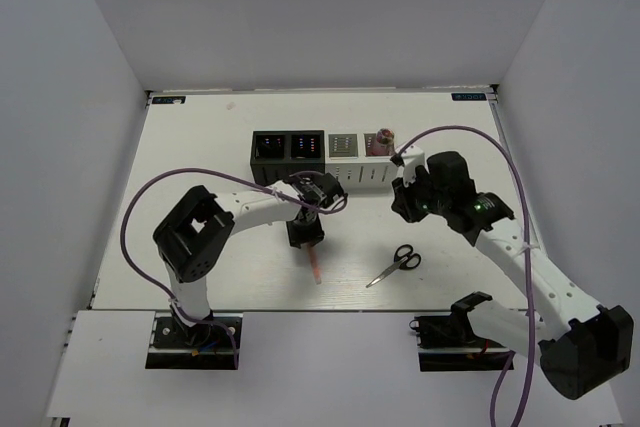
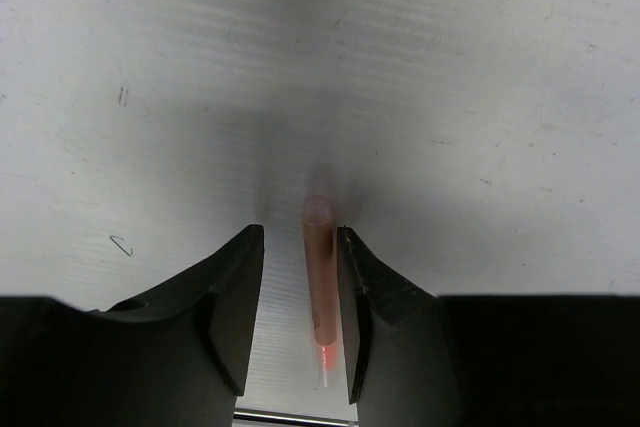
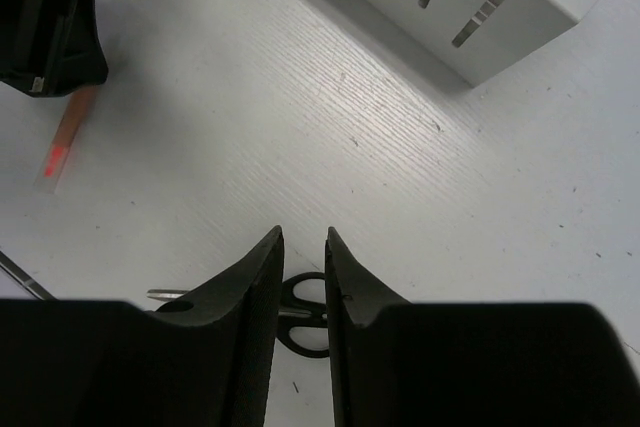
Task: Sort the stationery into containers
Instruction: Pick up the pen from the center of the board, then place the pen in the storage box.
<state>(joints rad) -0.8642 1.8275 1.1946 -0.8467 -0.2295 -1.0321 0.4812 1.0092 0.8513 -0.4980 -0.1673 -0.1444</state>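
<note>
A pink tube with a clear tip (image 2: 320, 277) lies on the table between my left gripper's (image 2: 298, 232) fingers. The jaws are open around it; the right finger is close against it and a gap shows on the left. In the top view the left gripper (image 1: 306, 237) stands over the tube (image 1: 315, 267). The black-handled scissors (image 1: 397, 263) lie flat to its right. My right gripper (image 1: 408, 205) hovers in front of the white containers, jaws narrowly apart and empty; the scissors' handle (image 3: 306, 350) shows below them. Two black containers (image 1: 288, 147) and two white ones (image 1: 360, 144) stand in a row.
The rightmost white container (image 1: 380, 140) holds a pink-topped item. Its slotted wall (image 3: 470, 7) is at the top of the right wrist view, where the tube (image 3: 68, 132) and the left gripper's body (image 3: 50, 37) also show at left. Purple cables loop over both arms.
</note>
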